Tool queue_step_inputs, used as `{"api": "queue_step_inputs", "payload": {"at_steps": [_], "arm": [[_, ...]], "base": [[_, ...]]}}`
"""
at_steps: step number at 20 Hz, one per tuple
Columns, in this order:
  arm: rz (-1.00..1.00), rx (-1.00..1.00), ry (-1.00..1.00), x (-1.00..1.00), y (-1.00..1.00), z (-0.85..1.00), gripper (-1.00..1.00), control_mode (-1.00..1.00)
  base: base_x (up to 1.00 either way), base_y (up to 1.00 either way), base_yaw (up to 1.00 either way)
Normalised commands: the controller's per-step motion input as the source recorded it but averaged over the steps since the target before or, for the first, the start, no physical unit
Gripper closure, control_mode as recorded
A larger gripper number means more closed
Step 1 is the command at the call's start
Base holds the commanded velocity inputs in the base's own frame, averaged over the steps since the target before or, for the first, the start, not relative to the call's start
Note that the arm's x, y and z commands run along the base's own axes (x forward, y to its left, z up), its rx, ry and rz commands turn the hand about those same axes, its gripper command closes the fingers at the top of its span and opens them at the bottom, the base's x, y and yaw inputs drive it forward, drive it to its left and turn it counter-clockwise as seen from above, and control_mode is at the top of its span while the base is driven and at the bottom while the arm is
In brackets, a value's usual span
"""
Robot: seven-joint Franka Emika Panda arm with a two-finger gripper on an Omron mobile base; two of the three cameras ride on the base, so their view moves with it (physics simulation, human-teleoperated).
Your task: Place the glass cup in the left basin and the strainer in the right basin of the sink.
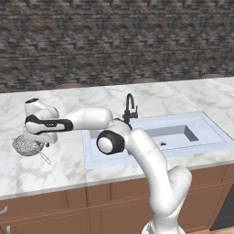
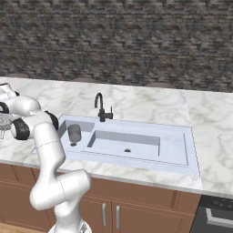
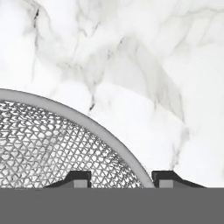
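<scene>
Half is done: the cup [image 2: 74,133] stands in the left basin [image 2: 78,142]. Left of the sink [image 1: 215,132], the claw [image 3: 121,181] straddles the strainer [image 1: 27,145] rim on the table [image 1: 59,164], parted, not yet gripping.

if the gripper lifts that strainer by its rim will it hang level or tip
The strainer is probably light, being open wire mesh. Held at the rim with the gripper straddling it, it may tilt, since the thin handle sticks out sideways. The smooth rim could slip.

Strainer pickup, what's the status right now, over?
Gripper open, straddling the strainer rim on the counter. Glass cup in the left basin. Nothing in the way.
</scene>
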Motion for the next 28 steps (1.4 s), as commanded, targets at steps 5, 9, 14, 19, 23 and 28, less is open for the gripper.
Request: {"api": "queue_step_inputs", "payload": {"at_steps": [5,9,14,19,23,28], "arm": [[-0.07,0.01,-0.01,-0.40,-0.16,0.21,1.00,-1.00],[-0.12,0.04,-0.06,-0.74,-0.38,0.06,1.00,-1.00],[-0.01,0.03,-0.09,-0.71,-0.74,0.09,1.00,-1.00],[-0.01,0.10,-0.07,-0.48,-0.83,0.23,1.00,-1.00],[-0.02,0.18,-0.02,-0.39,-0.84,0.29,1.00,-1.00],[-0.06,0.23,0.00,-0.22,-0.89,0.34,1.00,-1.00]], "base": [[0.00,0.00,0.00],[0.00,0.00,0.00],[0.00,0.00,0.00],[0.00,0.00,0.00],[0.00,0.00,0.00],[0.00,0.00,0.00]]}}
